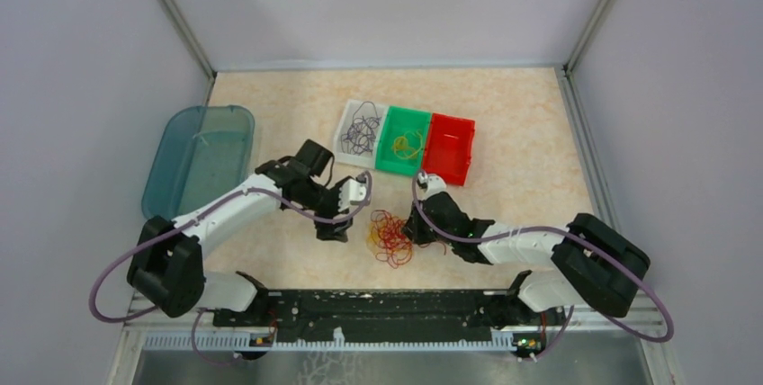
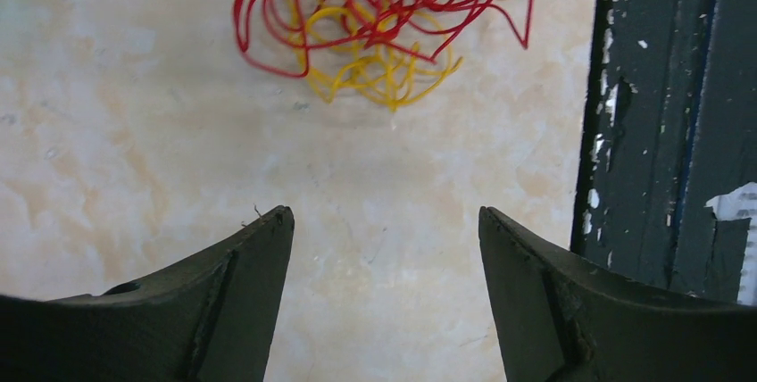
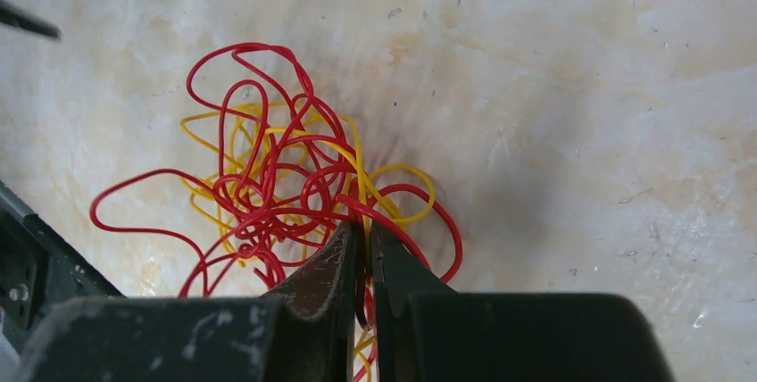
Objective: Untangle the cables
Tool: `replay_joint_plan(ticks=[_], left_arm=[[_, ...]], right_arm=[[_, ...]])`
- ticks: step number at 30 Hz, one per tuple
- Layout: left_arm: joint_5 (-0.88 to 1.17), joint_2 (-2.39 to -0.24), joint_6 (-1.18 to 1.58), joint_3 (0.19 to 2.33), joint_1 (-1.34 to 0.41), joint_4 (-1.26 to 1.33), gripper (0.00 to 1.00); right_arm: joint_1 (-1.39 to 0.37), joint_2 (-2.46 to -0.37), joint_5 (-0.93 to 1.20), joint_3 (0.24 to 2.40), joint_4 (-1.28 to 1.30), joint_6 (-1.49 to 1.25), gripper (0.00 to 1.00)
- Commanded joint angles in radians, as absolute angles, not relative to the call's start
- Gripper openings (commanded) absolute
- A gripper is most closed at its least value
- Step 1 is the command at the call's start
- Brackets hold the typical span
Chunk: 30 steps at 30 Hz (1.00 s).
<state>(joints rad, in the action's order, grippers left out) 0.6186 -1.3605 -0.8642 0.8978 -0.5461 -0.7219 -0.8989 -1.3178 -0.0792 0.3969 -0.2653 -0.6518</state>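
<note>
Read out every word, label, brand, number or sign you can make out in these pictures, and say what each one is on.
No text can be read anywhere.
The white bin, green bin, red bin and teal tub show no print.
The dark rail has only white scuffs and a pale torn patch, no letters.
The cables carry no marking.

Cables (image 3: 286, 203): thin red and yellow strands, smooth glossy plastic sheath.
Tabletop (image 1: 513, 106): beige marbled, smooth, faint sheen.
Right gripper (image 3: 366, 232): matt black plastic, scuffed grey at edges.
Bins (image 1: 450, 153), upper centre of top view: glossy plastic.
Tub (image 1: 193, 165) at left: translucent teal plastic.
Rail (image 1: 378, 306) along bottom: black paint, chipped.
</note>
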Motion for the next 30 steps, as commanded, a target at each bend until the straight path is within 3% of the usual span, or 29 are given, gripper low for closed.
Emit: replay_joint_plan(ticks=[1, 14, 19, 21, 30], left_arm=[[0.596, -1.382, -0.782, 0.875, -0.651, -0.617, 0.8], [0.564, -1.57, -0.772, 0.946, -0.776, -0.519, 0.63], [0.567, -1.611, -0.772, 0.973, -0.814, -0.507, 0.51], [0.567, -1.624, -0.766, 0.981, -0.826, -0.502, 0.45], [0.47, -1.605, -0.838, 0.993, -0.83, -0.555, 0.0]], right_arm=[[-0.899, -1.272, -0.1, 0.378, -0.305, -0.696, 0.06], [-0.881, -1.229, -0.129, 0.321, -0.31, -0.737, 0.08], [-0.87, -1.239, -0.124, 0.323, -0.311, -0.745, 0.08], [-0.865, -1.244, -0.117, 0.325, -0.312, -0.747, 0.08], [-0.824, -1.2, -0.106, 0.304, -0.299, -0.744, 0.08]])
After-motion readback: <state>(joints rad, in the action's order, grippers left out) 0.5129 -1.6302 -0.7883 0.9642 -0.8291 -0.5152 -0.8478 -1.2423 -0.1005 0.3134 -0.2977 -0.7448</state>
